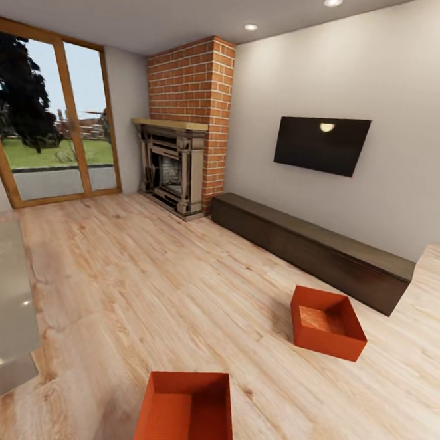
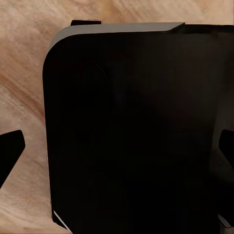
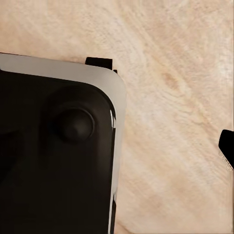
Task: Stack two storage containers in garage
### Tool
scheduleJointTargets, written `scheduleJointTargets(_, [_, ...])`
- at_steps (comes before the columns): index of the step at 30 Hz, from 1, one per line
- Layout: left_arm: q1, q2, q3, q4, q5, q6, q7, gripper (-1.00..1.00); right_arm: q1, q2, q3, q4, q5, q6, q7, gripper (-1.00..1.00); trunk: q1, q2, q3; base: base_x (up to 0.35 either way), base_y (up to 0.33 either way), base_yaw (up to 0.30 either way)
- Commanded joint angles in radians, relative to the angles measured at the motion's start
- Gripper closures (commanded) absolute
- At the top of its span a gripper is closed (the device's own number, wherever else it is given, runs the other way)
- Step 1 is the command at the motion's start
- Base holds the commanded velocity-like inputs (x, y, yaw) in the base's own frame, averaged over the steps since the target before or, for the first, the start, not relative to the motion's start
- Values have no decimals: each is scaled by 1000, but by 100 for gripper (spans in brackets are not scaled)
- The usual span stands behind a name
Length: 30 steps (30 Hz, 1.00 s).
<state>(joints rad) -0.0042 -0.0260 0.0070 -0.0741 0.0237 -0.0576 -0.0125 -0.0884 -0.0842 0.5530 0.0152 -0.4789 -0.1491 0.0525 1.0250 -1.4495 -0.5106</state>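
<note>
From my seat the floor (image 1: pixel 175 276) reads as pale wood plank, grain and knots plain, with a soft satin sheen rather than a gloss. The fireplace chimney (image 1: pixel 192 77) is rough red brick with light mortar; its surround (image 1: pixel 174 166) looks like carved stone or aged wood — I cannot tell which. The TV (image 1: pixel 322 143) is glossy black, mirroring a ceiling light. The long low cabinet (image 1: pixel 311 248) is dark wood, matt. Both storage containers (image 1: pixel 186 414) (image 1: pixel 326 323) look like smooth matt orange-red plastic. The walls are flat, matt paint. Under the wrist cameras I see the robot's base (image 2: pixel 136 136) — smooth black shell with a pale grey edge.
</note>
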Motion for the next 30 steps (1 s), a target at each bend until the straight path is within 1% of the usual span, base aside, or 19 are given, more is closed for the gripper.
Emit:
scheduleJointTargets(1, [0, 0, 1, 0, 2, -3, -1, -100, -1, 0, 6, 2, -10, -4, 6, -100, 0, 0, -1, 0, -1, 265])
scheduleJointTargets(5, [0, 0, 1, 0, 3, -3, -1, -100, -1, 0, 6, 2, -10, -4, 5, -100, 0, 0, -1, 0, 0, 260])
scheduleJointTargets(8, [0, 0, 1, 0, 3, -3, -1, -100, -1, 0, 6, 2, -10, -4, 5, -100, 0, 0, -1, 0, 0, 141])
scheduleJointTargets(11, [0, 0, 0, 1, 4, -2, -1, -100, -1, 0, 5, 2, -10, -4, 6, -100, 0, 0, -1, 23, 64, 42])
scheduleJointTargets(19, [0, 0, -1, 0, 3, -2, -1, -100, -1, 0, 5, 2, -10, -4, 5, -100, 0, 0, -1, 86, 223, 7])
scheduleJointTargets(30, [0, 0, 0, 0, 3, -2, -1, -100, -1, 0, 5, 2, -10, -4, 5, -100, 0, 0, -1, 9, 22, 0])
